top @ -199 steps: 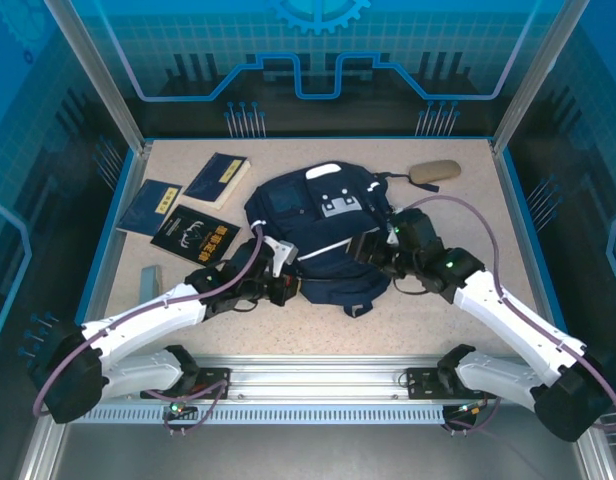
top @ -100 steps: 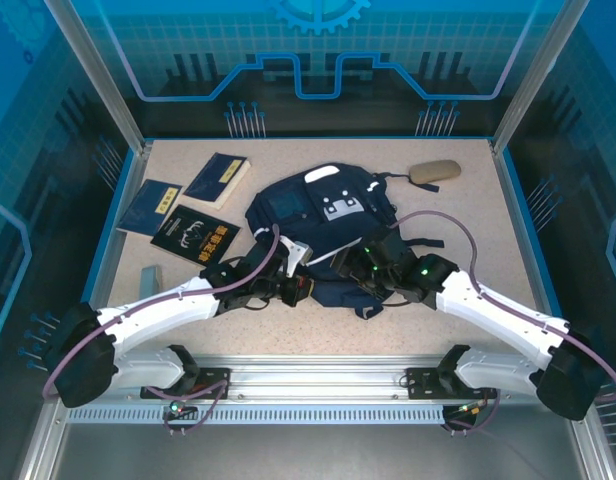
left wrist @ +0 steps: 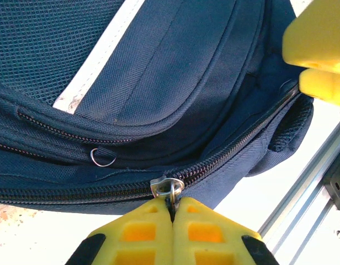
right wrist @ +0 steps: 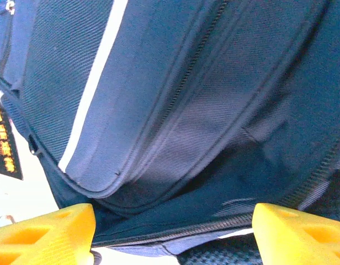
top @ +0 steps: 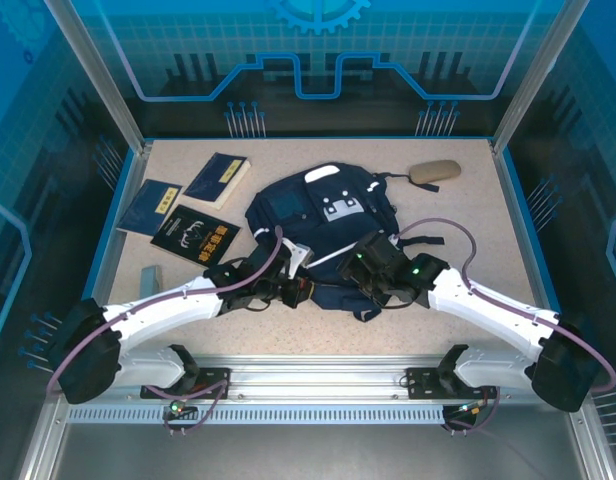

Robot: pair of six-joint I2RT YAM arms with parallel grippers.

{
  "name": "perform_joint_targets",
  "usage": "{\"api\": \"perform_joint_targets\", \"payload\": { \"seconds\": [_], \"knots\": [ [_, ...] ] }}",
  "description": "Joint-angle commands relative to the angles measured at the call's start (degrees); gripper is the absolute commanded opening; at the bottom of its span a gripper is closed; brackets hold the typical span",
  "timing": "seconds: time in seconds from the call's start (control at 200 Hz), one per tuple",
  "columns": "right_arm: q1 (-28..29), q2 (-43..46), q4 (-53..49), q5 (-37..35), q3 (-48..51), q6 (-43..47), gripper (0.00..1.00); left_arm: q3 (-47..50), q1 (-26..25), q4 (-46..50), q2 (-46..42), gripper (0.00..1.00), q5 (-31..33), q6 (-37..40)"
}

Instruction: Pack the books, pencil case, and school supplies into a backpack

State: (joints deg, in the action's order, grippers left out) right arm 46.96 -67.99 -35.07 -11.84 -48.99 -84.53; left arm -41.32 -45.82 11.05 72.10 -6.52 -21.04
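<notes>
- Navy fabric: the backpack [top: 323, 215] lies flat mid-table, its main zipper toward the near edge where my arms can reach it.
- My left gripper [left wrist: 173, 205] is pinched tight on the metal zipper pull [left wrist: 169, 186], ready, I judge, to drag it along the track.
- My right gripper [right wrist: 173, 229] is spread wide over the fabric alongside, probably to brace the bag.
- The books [top: 195, 235] lie toward the far-left corner and the pencil case [top: 434, 171] toward the far-right, both unpacked.

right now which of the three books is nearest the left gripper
The black book with gold-orange print; the far navy book and the leftmost navy book lie farther from the left gripper.
</notes>
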Motion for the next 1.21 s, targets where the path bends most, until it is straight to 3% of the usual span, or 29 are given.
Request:
{"api": "perform_joint_targets", "payload": {
  "seconds": [0.0, 0.11, 0.26, 0.69, 0.835, 0.945, 1.031, 1.201],
  "knots": [
    [2.7, 0.1, -8.5, -8.1, -4.5, -2.3, 0.77, -0.5, -0.1, -3.4, 0.8, 0.00, -0.2, -0.3],
    [4.5, -0.4, -10.9, -10.6, -5.7, -3.4, 0.79, -0.7, -0.1, -3.7, 1.1, 0.00, 0.0, -0.4],
    [3.2, -2.0, -4.8, -4.9, -2.7, -3.7, 0.79, -1.0, -0.1, -3.9, 1.1, 0.00, -0.3, -0.2],
    [1.2, -12.4, 0.5, 5.1, -6.3, -0.6, 0.77, -0.3, -0.8, -4.3, -0.9, 0.00, 0.4, -0.4],
    [0.5, -14.3, 1.3, 7.3, -7.0, 1.8, 0.68, 0.3, -0.8, -4.1, -2.0, 0.00, 1.5, -0.2],
    [0.3, -14.9, 1.5, 7.9, -6.9, 2.5, 0.50, 1.0, -0.8, -4.1, -3.0, 0.00, 3.4, -0.4],
    [0.1, -14.4, 0.7, 6.7, -6.8, 2.5, 0.38, 1.3, -0.8, -3.7, -3.5, 0.00, 4.4, -0.5],
    [-0.4, -11.3, -2.6, 2.0, -6.6, 2.8, 0.25, 2.8, -0.7, 1.3, -4.2, 0.00, 7.2, -0.8]
  ]
}}
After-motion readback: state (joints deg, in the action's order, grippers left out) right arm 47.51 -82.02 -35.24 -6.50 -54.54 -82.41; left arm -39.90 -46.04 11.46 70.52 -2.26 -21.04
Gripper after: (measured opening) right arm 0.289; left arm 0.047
